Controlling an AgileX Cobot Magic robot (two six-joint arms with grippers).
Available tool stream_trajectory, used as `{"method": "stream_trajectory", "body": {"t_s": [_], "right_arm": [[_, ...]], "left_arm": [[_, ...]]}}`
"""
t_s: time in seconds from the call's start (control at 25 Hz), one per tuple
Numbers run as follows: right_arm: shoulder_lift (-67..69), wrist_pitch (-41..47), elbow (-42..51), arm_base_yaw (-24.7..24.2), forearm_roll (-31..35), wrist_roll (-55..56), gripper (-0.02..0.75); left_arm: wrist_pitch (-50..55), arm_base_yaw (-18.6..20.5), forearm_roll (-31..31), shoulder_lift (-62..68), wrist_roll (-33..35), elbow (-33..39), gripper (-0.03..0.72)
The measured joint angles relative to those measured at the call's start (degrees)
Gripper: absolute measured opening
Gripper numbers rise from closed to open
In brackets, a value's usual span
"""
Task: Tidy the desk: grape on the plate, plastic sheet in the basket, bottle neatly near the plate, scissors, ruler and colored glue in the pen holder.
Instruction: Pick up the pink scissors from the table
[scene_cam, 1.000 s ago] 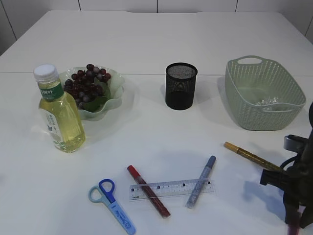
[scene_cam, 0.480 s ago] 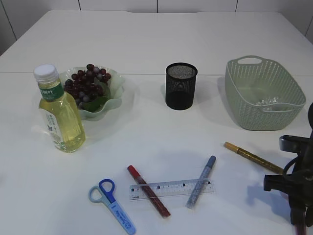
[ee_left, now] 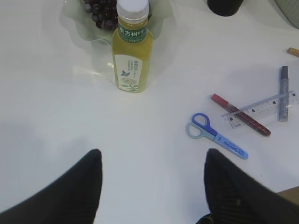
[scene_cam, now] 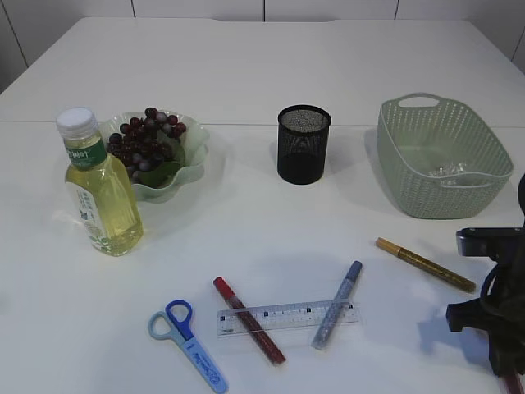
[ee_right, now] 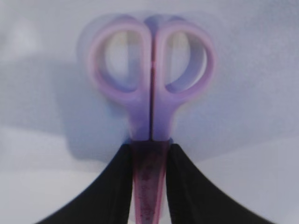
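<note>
Looking like a robot lab staged as an office desk, rather than a lived-in office. Showing a bare white table (scene_cam: 262,66) stretching ahead of the right claw (ee_right: 150,154) and ending at plain white wall panels (scene_cam: 197,8) far beyond it. Showing desk goods spaced out like props: basket (scene_cam: 443,156) straight ahead of that claw, pen holder (scene_cam: 303,144) ahead and left, ruler (scene_cam: 287,314) and blue scissors (scene_cam: 189,338) to its left, bottle (scene_cam: 98,197) and plate (scene_cam: 193,160) of grapes (scene_cam: 148,139) farthest left. Showing machines doing the handling: right claw clamping purple scissors (ee_right: 150,93), left claw (ee_left: 153,154) hanging spread above the tabletop.
</note>
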Motion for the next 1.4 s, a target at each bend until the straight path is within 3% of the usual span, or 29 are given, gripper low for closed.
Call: {"method": "stream_trajectory", "body": {"t_s": [0.4, 1.4], "right_arm": [[0.0, -0.9, 0.0, 0.0, 3.3, -13.7, 0.207], [0.0, -2.7, 0.0, 0.0, 4.0, -15.3, 0.248]], "left_arm": [[0.1, 0.0, 0.0, 0.0, 0.0, 0.0, 0.498], [0.1, 0.0, -0.2, 0.0, 0.0, 0.0, 0.498]]}}
